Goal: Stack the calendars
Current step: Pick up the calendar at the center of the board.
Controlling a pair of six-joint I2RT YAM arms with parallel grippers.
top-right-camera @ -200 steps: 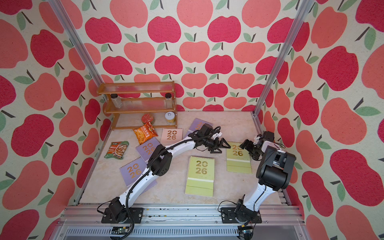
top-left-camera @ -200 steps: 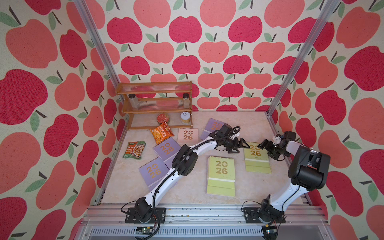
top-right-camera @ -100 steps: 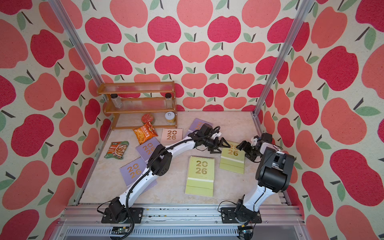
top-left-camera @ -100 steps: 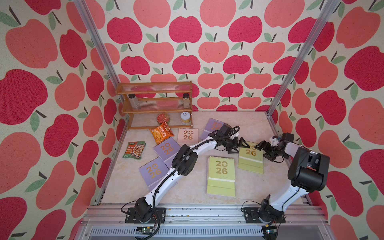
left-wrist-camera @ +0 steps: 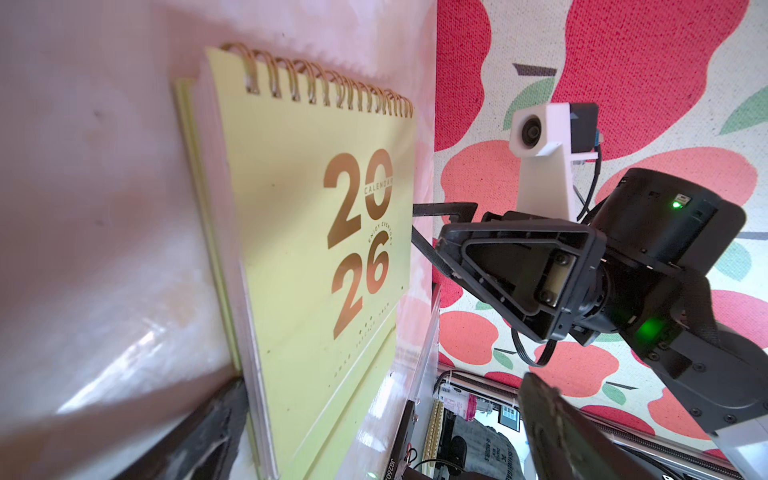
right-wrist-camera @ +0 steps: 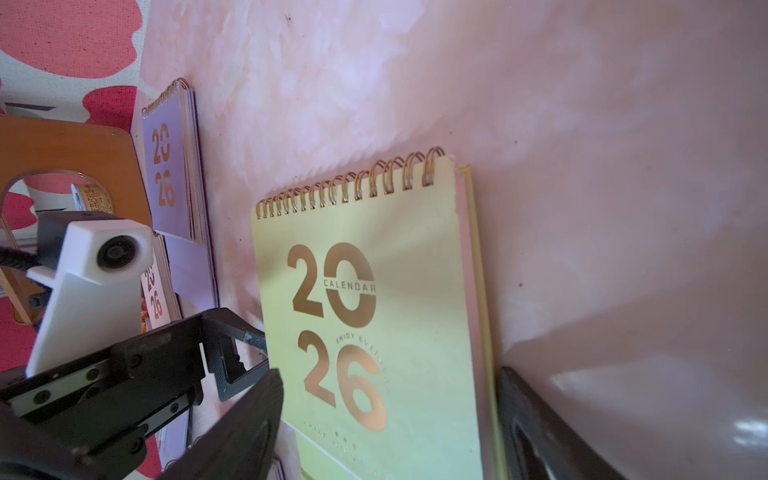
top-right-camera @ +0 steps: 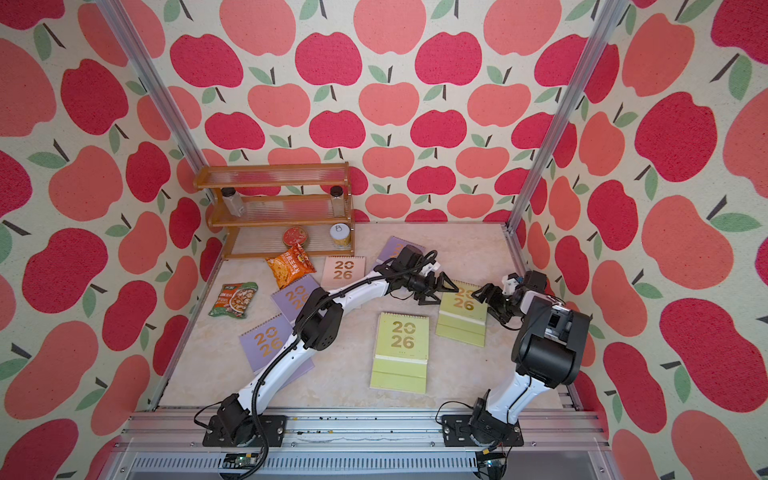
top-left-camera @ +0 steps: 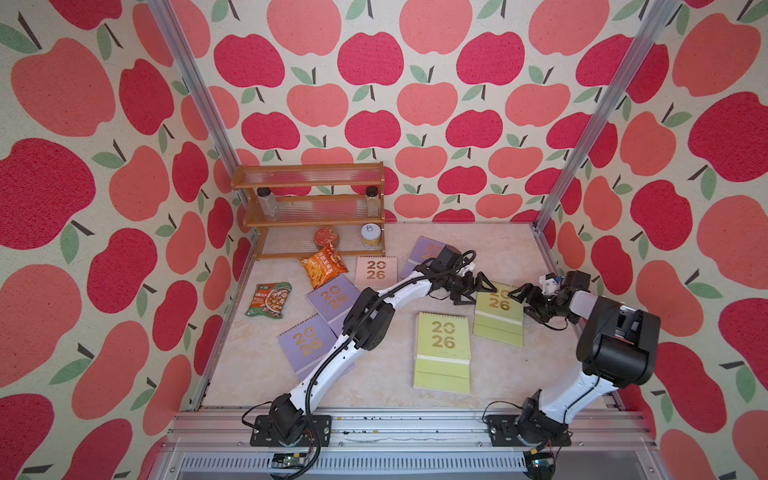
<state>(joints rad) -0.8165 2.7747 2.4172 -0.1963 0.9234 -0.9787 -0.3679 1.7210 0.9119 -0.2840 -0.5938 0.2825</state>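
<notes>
The yellow-green calendar [top-left-camera: 498, 316] lies flat on the pale marbled tabletop [top-left-camera: 374, 386], right of centre, between the two grippers. In both wrist views its cover reads "2026" in gold numerals, "CALENDAR" across the zero and "ENJOY EVERYDAY" curving round the six, under a gold spiral binding.

The left gripper [top-left-camera: 478, 293] is at the calendar's upper left corner with its jaws spread wide, holding nothing. The right gripper [top-left-camera: 519, 305] is at the calendar's right edge with its jaws also apart. In the right wrist view the cover shows between its two fingers, but whether they press on it cannot be told.

A second yellow-green calendar [top-left-camera: 442, 353], also marked "2026", lies flat just beside the first, nearer the front rail. A pale pink calendar [top-left-camera: 376, 270] sits in front of the wooden rack [top-left-camera: 309, 199]. A lilac calendar [top-left-camera: 424, 249] lies partly hidden behind the left wrist. A second lilac calendar [top-left-camera: 332, 297] and a third lilac calendar [top-left-camera: 307, 343] lie left of the left arm.

An orange snack packet [top-left-camera: 324, 266] lies against the second lilac calendar's far edge, and a green snack packet [top-left-camera: 268, 300] lies near the left wall. The print on both is too small to read. On the rack's lowest shelf, a jar [top-left-camera: 370, 235] has a small dark mark on its lid.
</notes>
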